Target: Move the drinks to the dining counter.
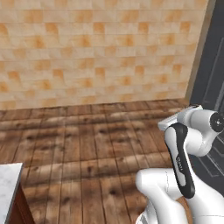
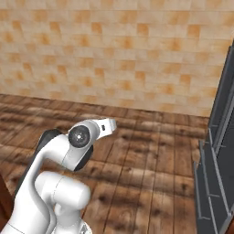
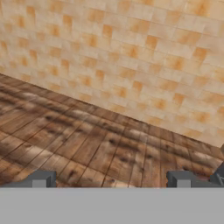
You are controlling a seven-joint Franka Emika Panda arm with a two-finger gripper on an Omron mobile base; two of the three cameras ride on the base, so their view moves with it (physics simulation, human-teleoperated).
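The two-finger gripper (image 3: pixel 109 179) stands released, holding nothing, over bare brown plank floor (image 1: pixel 87 140) before the tan tiled wall (image 1: pixel 96 48). A white marble corner (image 1: pixel 8 183) sits left, a dark grey unit (image 2: pixel 219 151) right (no legible writing).

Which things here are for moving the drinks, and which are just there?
For the job:
- hand, open, holding nothing
- marble corner at the lower left of the left base view; I cannot tell if it is the dining counter

Just there:
- wood floor
- tan tile wall
- dark unit on the right
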